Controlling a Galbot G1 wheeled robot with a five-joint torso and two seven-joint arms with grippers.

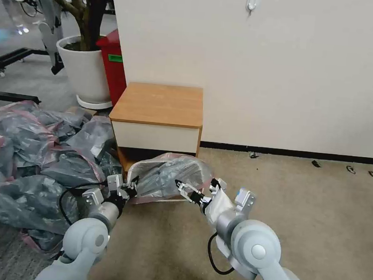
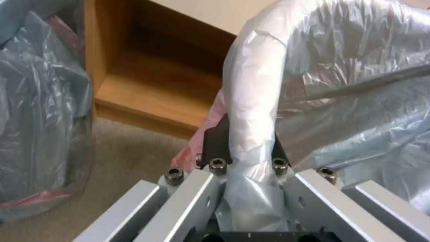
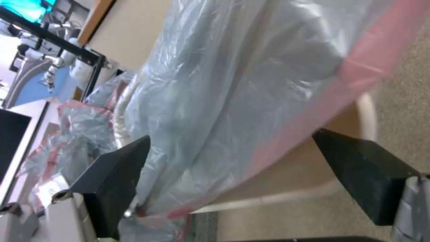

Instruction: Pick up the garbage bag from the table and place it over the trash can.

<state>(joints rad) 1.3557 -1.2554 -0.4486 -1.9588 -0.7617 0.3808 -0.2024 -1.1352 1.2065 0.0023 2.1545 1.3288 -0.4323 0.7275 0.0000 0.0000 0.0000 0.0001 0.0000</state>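
The trash can (image 1: 132,170) sat almost wholly hidden under the garbage bag (image 1: 170,178) at lower centre, a strip of cream rim peeking out. The table (image 1: 159,105) shelf was partly in view behind it. The heap of bags (image 1: 28,152) ran off the left edge. In the left wrist view, plastic hid the left gripper's (image 2: 244,144) fingertips.

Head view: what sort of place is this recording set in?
Probably an office or lab corner staged as a bedroom: a bedside-style table against a plain wall, carpet, a potted tree, equipment stands behind it, and a heap of grey bags left of the cabinet.
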